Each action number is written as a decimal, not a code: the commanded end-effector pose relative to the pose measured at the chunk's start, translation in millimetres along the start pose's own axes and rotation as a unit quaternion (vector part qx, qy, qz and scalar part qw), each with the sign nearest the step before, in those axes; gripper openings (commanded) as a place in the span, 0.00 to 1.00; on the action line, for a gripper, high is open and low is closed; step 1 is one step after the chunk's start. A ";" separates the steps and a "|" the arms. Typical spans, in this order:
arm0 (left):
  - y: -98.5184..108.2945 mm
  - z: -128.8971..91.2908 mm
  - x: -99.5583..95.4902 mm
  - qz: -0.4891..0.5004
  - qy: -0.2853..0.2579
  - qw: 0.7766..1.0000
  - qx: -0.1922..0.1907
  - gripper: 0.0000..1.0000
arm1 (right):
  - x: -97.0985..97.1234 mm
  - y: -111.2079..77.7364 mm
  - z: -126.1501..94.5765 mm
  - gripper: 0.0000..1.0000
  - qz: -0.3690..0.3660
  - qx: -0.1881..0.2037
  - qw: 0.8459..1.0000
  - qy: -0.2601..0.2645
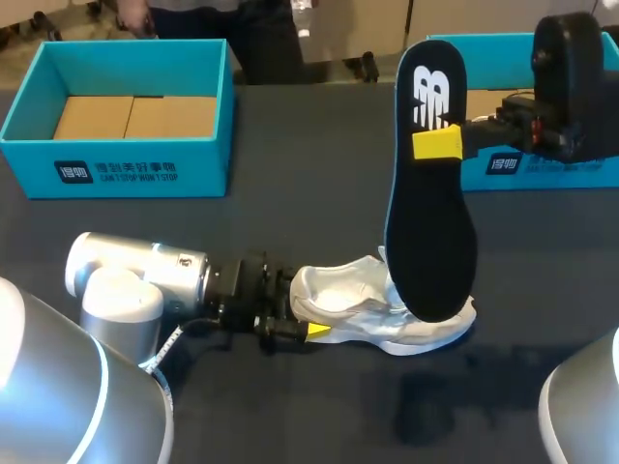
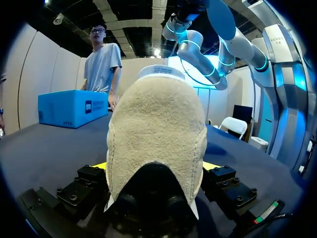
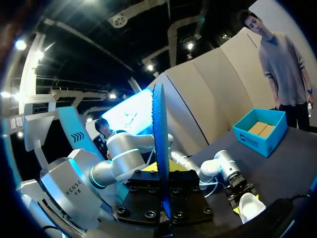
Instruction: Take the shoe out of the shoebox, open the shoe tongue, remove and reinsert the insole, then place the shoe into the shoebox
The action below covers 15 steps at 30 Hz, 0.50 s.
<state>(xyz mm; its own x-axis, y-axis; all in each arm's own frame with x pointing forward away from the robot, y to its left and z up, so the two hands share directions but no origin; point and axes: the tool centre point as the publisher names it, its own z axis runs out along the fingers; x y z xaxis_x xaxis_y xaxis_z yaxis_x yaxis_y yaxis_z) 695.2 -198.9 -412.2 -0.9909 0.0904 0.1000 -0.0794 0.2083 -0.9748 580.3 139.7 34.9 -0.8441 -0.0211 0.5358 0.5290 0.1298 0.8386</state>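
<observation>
**Insole held on end above the shoe, heel of the shoe gripped**

Head view: the white shoe [image 1: 387,324] lies on its sole near the middle of the table [image 1: 309,174], with its heel toward the left. The left gripper [image 1: 295,327] comes in low from the left and has the heel between its fingers. One yellow tip shows against the near side of the heel. The right gripper [image 1: 440,143] reaches in from the far right and pinches the black insole [image 1: 430,222] across its heel half. The insole stands on end with its toe end down over the shoe's forefoot; whether the two touch cannot be told. An open teal shoebox [image 1: 116,169] with a brown cardboard floor sits at the far left corner. A second teal box [image 1: 571,174] sits at the far right edge, partly behind the right arm.

Left wrist view: the shoe's beige, rough-textured heel [image 2: 156,129] fills the gap between the fingers. A yellow tip is pressed to it on each side, so the fingers are closed on the shoe. The teal shoebox [image 2: 72,106] stands farther off on the table.

Right wrist view: the insole [image 3: 159,148] shows edge-on, clamped upright between the two fingers. Ahead and lower down lies the shoe [image 3: 250,206] with the left gripper at its heel, and the shoebox [image 3: 260,131] lies beyond them.
</observation>
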 end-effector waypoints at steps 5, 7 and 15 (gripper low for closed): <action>-7.3 -21.1 5.1 0.023 0.019 0.998 -0.052 1.00 | -2.0 1.5 2.2 0.00 0.001 0.002 1.000 0.001; -7.6 -24.7 4.1 0.015 0.021 0.997 -0.069 1.00 | -2.0 1.5 2.2 0.00 0.001 0.002 1.000 0.001; -8.8 -41.6 0.1 0.024 0.021 0.986 -0.166 1.00 | -2.0 1.5 2.2 0.00 0.001 0.002 1.000 0.001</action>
<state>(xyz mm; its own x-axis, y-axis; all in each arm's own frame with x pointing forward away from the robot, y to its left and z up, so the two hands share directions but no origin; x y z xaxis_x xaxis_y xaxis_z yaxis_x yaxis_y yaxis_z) 704.6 -167.1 -407.3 -0.9920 0.1192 0.0421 0.0093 0.4003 -0.9164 579.8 139.6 34.7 -0.8441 -0.0203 0.5358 0.5292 0.1294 0.8386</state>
